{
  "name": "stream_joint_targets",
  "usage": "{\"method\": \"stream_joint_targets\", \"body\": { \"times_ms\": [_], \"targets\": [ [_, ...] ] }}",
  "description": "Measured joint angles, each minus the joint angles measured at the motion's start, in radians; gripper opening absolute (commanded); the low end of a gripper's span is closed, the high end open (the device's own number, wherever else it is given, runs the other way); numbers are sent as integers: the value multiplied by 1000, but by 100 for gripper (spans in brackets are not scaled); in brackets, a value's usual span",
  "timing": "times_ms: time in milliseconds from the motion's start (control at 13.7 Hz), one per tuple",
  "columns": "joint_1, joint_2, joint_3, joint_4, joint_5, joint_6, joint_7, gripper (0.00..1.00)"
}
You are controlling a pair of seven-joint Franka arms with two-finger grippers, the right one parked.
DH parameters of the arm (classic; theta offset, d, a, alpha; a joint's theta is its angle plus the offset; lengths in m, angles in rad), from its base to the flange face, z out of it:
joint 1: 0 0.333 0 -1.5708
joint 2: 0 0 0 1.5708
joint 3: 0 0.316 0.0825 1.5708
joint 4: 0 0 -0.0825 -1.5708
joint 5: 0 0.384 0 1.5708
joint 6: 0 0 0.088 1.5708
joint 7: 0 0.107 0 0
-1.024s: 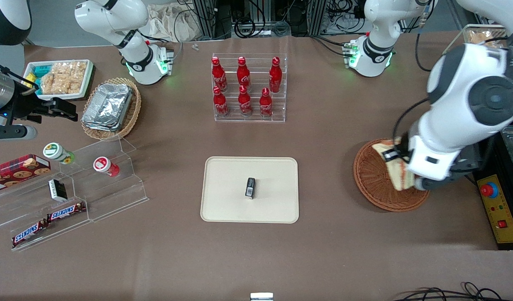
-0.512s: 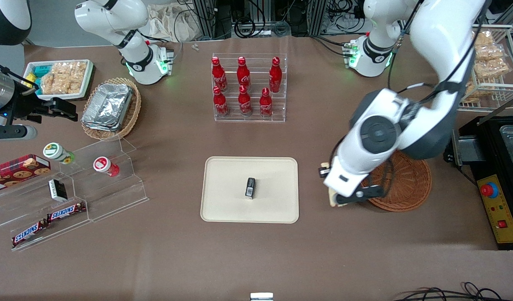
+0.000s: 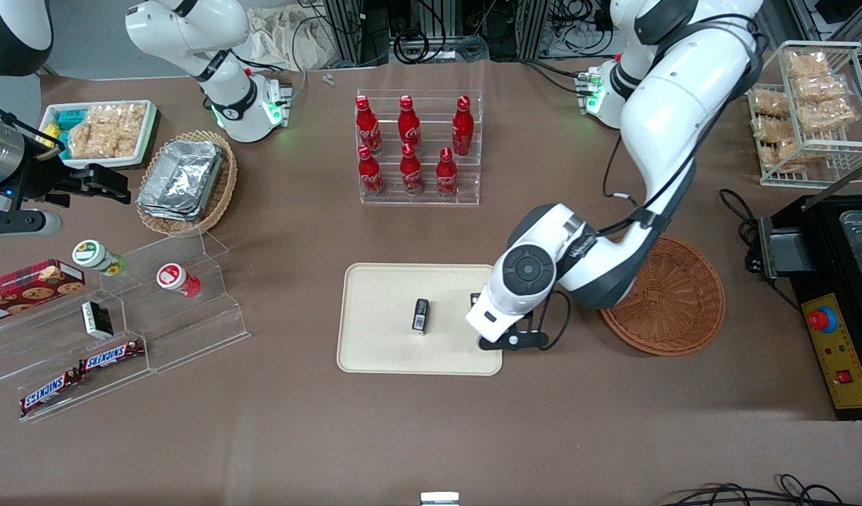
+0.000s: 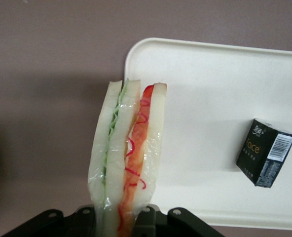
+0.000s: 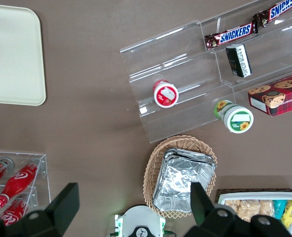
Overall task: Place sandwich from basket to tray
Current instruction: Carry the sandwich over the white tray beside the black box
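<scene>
The tool [image 3: 489, 336], clamped on the sandwich [image 4: 127, 163], is no longer over the basket [image 3: 673, 299]: within the last second it has lifted the wedge out and carried it toward the parked arm's end of the counter. It now hangs above the edge of the tray [image 3: 375, 348] nearest the basket, beside the small black box [image 3: 420, 315]. The basket is left bare.
</scene>
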Motion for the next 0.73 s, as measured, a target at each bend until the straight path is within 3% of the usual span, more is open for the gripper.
{"method": "stream_joint_targets", "body": {
  "times_ms": [146, 220, 366, 512, 732],
  "targets": [
    [-40, 32, 35, 6, 0, 37, -23, 0],
    [-62, 47, 55, 11, 0, 47, -28, 8],
    [-97, 66, 86, 20, 0, 54, -32, 58],
    [-109, 72, 93, 24, 0, 62, -36, 99],
    [-108, 71, 97, 35, 0, 65, -36, 99]
  ]
}}
